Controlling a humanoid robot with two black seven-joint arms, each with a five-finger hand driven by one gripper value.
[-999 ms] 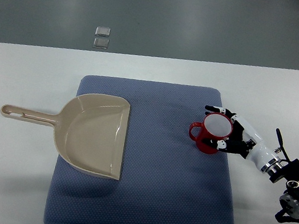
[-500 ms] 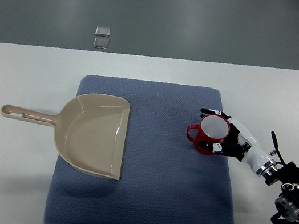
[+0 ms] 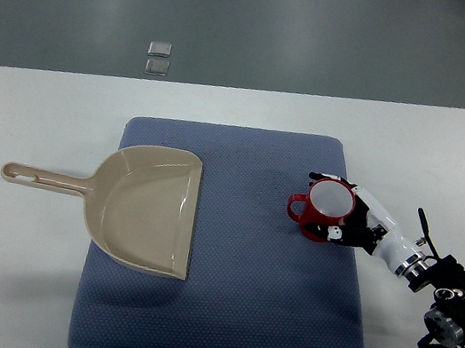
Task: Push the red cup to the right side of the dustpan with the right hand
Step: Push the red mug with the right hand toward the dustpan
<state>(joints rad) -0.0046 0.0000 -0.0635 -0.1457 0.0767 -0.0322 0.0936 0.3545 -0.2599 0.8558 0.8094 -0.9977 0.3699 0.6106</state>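
A red cup (image 3: 327, 203) with a pale inside stands upright on the blue mat (image 3: 237, 301), its handle pointing left. The right hand (image 3: 351, 216) presses against the cup's right side. Its black fingers are spread, one above the rim and one below it, and they do not close around the cup. A beige dustpan (image 3: 150, 209) lies on the mat's left part with its handle sticking out to the left. A stretch of bare mat separates the cup from the dustpan's right edge. The left hand does not show.
The mat lies on a white table (image 3: 38, 104). The right arm's black wrist hardware (image 3: 459, 311) hangs over the table's right front corner. Two small clear pieces (image 3: 157, 57) lie on the grey floor beyond the table's far edge.
The right hand has slid the cup a short way left toward the dustpan, and the arm has followed it in. The dustpan has stayed put.
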